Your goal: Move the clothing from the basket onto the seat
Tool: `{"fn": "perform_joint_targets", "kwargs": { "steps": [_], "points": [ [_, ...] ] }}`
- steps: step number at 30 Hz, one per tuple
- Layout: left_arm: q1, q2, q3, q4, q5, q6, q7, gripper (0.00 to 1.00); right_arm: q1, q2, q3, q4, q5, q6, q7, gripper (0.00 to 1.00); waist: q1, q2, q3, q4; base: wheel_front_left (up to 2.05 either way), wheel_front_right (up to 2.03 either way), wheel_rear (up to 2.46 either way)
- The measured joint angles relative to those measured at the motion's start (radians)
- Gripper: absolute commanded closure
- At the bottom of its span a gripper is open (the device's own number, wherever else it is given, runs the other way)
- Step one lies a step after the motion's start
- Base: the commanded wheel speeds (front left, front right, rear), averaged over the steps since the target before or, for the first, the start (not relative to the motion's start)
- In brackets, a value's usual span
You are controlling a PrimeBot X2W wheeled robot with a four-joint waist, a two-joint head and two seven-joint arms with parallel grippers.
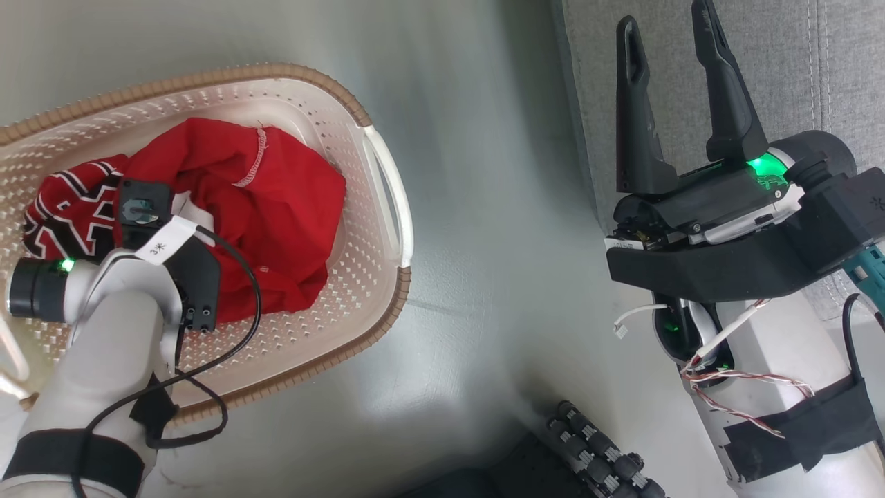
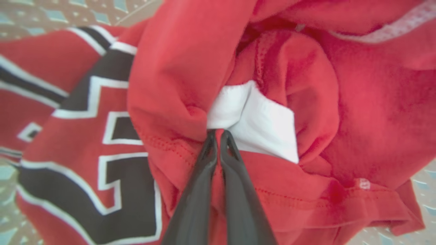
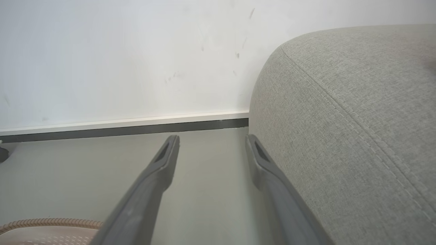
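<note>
Pinching a fold of the clothing (image 1: 276,200), the left gripper (image 2: 218,134) stood closed, its two dark fingers drawn together at the tips over a red hem beside a white patch of fabric (image 2: 255,126). The clothing lay heaped inside the basket (image 1: 384,311), across its middle and left side. The plain red garment (image 2: 357,102) lay uppermost, with the printed jersey (image 1: 62,207) beside it toward the basket's left wall.

The seat (image 1: 795,62) lay to the robot's right of the basket, well apart from it across a strip of grey floor (image 1: 484,207). The carry was therefore judged to run rightward, past the basket's white handle (image 1: 387,187) to the seat's near edge. The left arm was at the load. The right gripper (image 1: 665,21) hung wide open and empty just beside the seat's rounded corner, nearer the goal.

In the head view the left wrist covered the fingers and the pinch point. How much cloth lay between the fingers, and whether one garment or both were caught, could not be made out. The heap showed no clear long axis.
</note>
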Motion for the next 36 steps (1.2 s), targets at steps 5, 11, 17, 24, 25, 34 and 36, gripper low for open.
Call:
{"fn": "perform_joint_targets", "kwargs": {
  "steps": [5,11,17,24,25,34,36],
  "points": [
    [0.0,-0.012,0.005,0.003,-0.01,-0.01,-0.026,1.0,0.0,-0.003,-0.006,0.01,-0.002,0.005,-0.003,0.0,0.0,0.0,-0.016,0.011,0.0,0.0,0.0],
    [0.0,-0.036,0.022,0.002,-0.036,-0.045,-0.088,1.0,0.0,-0.02,-0.016,0.033,-0.02,0.009,-0.003,0.0,-0.0001,0.0,-0.051,0.035,0.0,0.0,0.0],
    [0.013,-0.072,0.043,-0.004,-0.078,-0.079,-0.177,1.0,0.0,-0.036,-0.023,0.063,-0.032,0.017,-0.003,0.0,-0.0001,0.0,-0.11,0.067,0.0,0.0,0.0],
    [0.064,-0.107,0.054,-0.011,-0.097,-0.097,-0.273,1.0,0.017,-0.054,-0.034,0.1,-0.036,0.021,-0.003,0.0,-0.0001,0.0,-0.19,0.099,0.0,0.0,0.0],
    [0.07,-0.112,0.057,-0.011,-0.098,-0.097,-0.286,1.0,0.026,-0.057,-0.035,0.105,-0.037,0.023,-0.003,0.0,-0.0001,0.0,-0.203,0.103,0.0,0.0,0.0],
    [0.135,-0.133,0.086,-0.039,-0.15,-0.132,-0.356,1.0,0.083,-0.084,-0.033,0.154,-0.046,0.039,-0.003,0.0,-0.0002,-0.0001,-0.327,0.148,0.0,0.0,0.0],
    [0.153,-0.139,0.087,-0.049,-0.152,-0.139,-0.361,1.0,0.093,-0.087,-0.033,0.167,-0.046,0.04,-0.003,0.0,-0.0002,-0.0001,-0.357,0.159,0.0,0.0,0.0]
  ]
}}
